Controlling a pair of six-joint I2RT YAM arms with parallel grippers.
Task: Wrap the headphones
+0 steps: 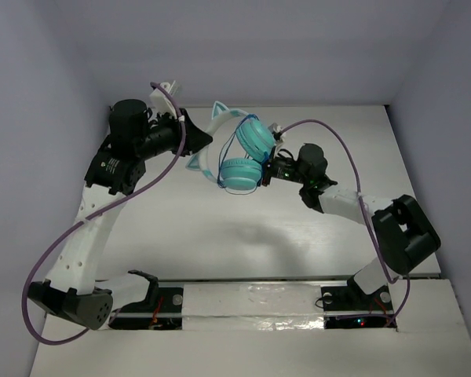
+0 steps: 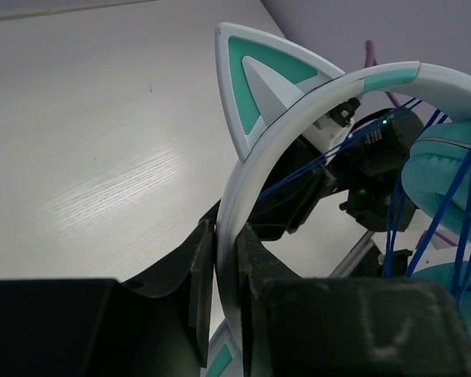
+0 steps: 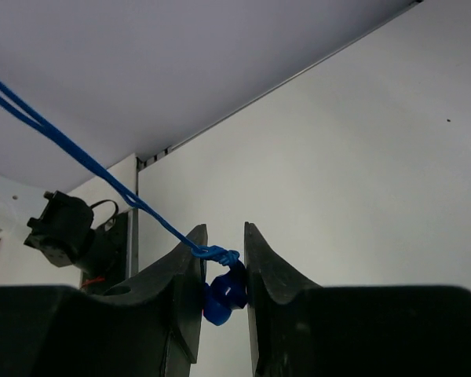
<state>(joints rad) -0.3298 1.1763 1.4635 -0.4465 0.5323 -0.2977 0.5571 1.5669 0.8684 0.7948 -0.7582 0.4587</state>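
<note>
The teal headphones (image 1: 239, 153) hang above the table between my two arms, the earcups folded together with the dark-blue cord (image 1: 234, 182) looped round them. My left gripper (image 1: 195, 143) is shut on the pale headband (image 2: 237, 228), with a cat-ear point (image 2: 255, 86) standing just beyond its jaws. My right gripper (image 1: 265, 174) sits right beside the lower earcup and is shut on the blue plug end of the cord (image 3: 226, 289); the cord (image 3: 78, 161) runs taut from there up to the left.
Thick purple robot cables (image 1: 341, 153) arc above both arms. The white table (image 1: 220, 236) lies below, with the grey back wall close behind the headphones. Both arm bases stand at the near edge.
</note>
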